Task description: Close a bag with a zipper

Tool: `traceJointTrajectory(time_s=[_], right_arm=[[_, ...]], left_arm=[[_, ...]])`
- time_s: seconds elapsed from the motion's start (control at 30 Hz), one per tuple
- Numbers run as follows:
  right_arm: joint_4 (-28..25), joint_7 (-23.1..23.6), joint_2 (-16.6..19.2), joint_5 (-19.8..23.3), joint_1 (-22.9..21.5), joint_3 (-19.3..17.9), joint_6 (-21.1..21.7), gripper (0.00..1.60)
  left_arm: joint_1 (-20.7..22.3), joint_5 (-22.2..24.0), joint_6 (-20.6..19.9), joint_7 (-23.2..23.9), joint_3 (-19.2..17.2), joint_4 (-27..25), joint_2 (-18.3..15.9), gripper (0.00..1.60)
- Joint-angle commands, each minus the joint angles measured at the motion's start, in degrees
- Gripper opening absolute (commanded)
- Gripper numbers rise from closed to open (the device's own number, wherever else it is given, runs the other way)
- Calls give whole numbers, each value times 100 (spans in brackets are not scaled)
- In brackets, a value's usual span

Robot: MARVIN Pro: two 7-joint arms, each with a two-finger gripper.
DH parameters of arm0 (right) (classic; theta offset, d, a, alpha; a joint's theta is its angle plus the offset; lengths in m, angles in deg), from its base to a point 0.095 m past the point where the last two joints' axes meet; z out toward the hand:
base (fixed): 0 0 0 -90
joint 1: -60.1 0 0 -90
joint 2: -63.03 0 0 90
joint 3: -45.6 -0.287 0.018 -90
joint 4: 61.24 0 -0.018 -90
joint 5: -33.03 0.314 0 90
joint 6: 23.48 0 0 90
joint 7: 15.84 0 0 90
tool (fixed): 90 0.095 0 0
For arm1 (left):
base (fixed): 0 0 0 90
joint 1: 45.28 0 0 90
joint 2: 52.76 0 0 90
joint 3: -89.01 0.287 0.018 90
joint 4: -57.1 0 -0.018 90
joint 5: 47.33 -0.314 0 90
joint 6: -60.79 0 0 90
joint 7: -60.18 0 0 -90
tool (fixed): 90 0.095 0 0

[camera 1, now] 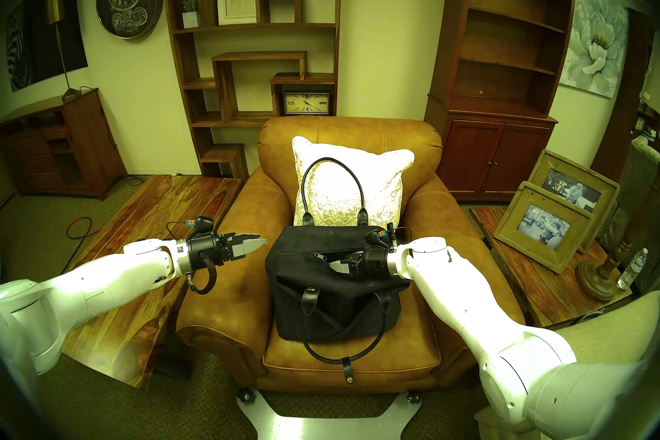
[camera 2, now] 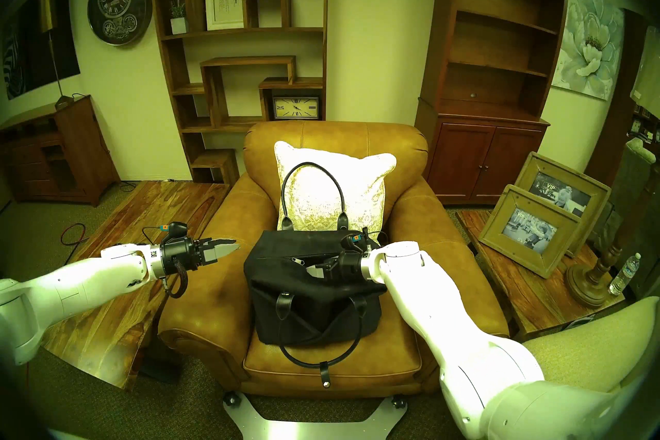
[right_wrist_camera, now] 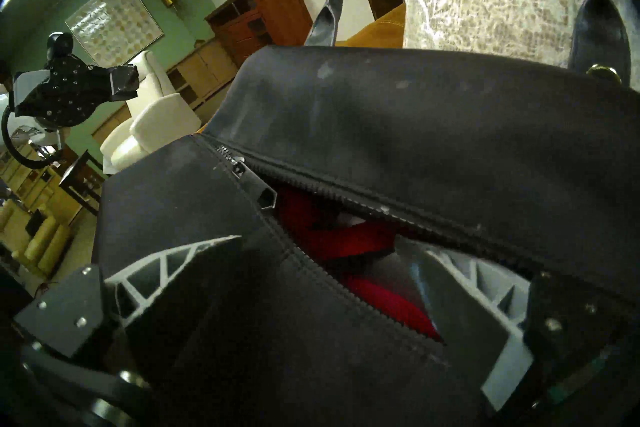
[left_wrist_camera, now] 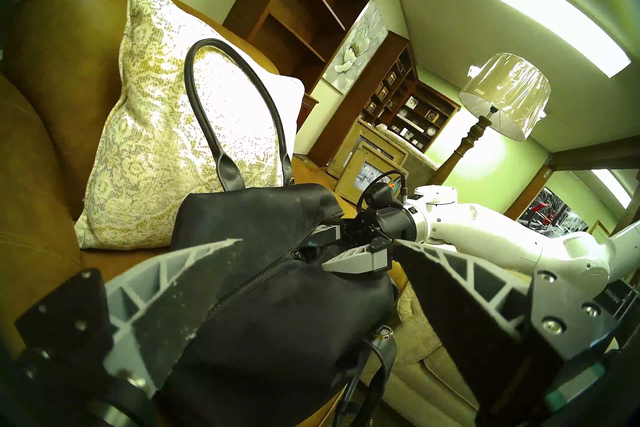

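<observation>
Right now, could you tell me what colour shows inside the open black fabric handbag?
Red, inside the black fabric handbag; the right wrist view shows it best.

The tan leather armchair [camera 1: 250,214] carries the black bag [camera 1: 332,307] and a patterned pillow [camera 1: 378,178].

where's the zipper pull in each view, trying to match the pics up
Head stereo left: zipper pull on the bag's top, just left of the right gripper.
Head stereo right: same spot, left of that gripper.
Left wrist: too dark to pick out.
Right wrist: centre-left, where the teeth part.
Shared landmark: the patterned pillow behind the bag.
</observation>
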Motion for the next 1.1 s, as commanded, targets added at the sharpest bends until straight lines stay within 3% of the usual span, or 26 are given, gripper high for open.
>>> traceJointTrajectory(time_s=[0.0,0.5,0.9,0.93,1.07], right_arm=[[374,109,-401,23,-651,42,-177,160],[1464,541,-698,134,-1147,30,-742,160],[2012,953,-818,102,-1345,22,-1145,160],[2064,986,-827,98,-1365,18,-1185,139],[2201,1100,-840,82,-1407,17,-1290,131]], left_arm=[[62,35,18,30,-58,10,1,160],[64,45,29,48,-55,22,6,160],[68,51,32,69,-54,41,16,160],[69,52,33,72,-54,44,17,160],[70,53,33,81,-53,52,21,160]])
